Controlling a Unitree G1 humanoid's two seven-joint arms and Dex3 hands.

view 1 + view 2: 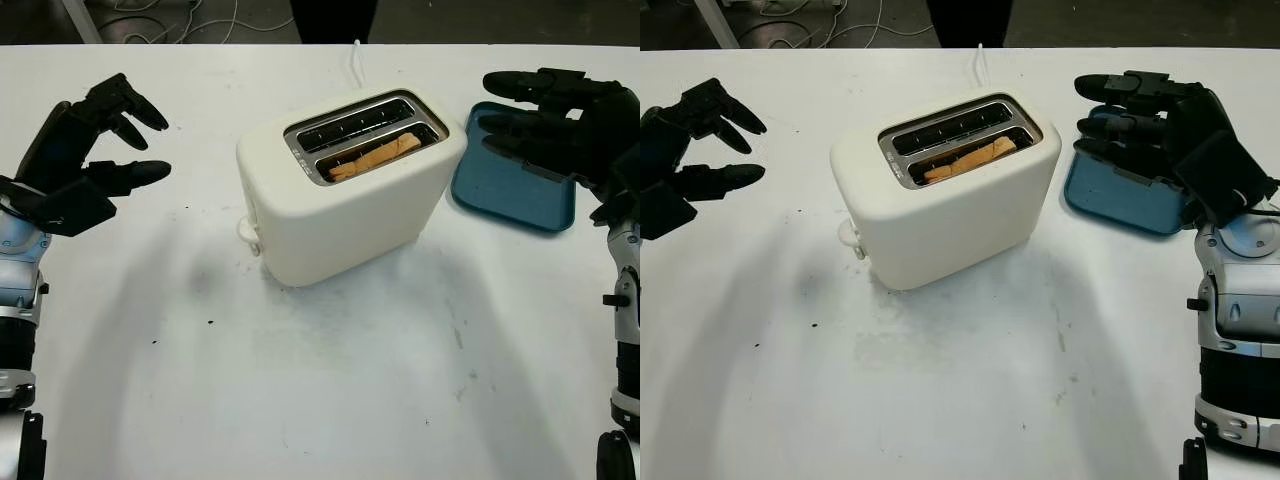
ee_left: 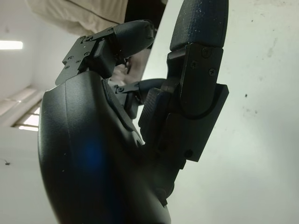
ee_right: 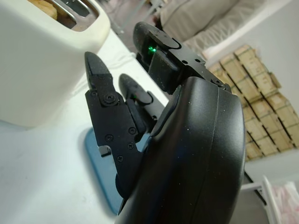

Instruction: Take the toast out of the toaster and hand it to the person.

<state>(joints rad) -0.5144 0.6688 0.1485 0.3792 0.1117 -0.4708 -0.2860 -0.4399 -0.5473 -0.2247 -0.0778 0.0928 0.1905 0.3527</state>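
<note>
Item one: a slice of golden-brown toast [image 1: 375,157], which we find lying low in the nearer slot of a cream-white, rounded two-slot plastic toaster [image 1: 350,195]. Its top edge sits about level with the metal slot rim. The farther slot shows dark metal only. The toaster stands on a white desk [image 1: 320,380], towards the far edge and roughly midway between the side edges, turned at an angle; a small cream knob projects from its left end, and a white cord runs from behind it to the far edge.

Item two: a flat blue rectangular plastic tray [image 1: 510,185] just beside the toaster's right end, towards the far right corner of the desk.

Item three: our right hand [image 1: 1140,105] — black, three-fingered, released and holding nothing — raised over the tray with its fingertips pointing at the toaster's right end, near it but apart.

Item four: our left hand [image 1: 95,150], likewise black and grasping nothing, held above the desk by the left edge, well apart from the toaster.

Item five: scattered dark specks and faint scuffs on the desk surface nearer our side — most below the toaster.
</note>
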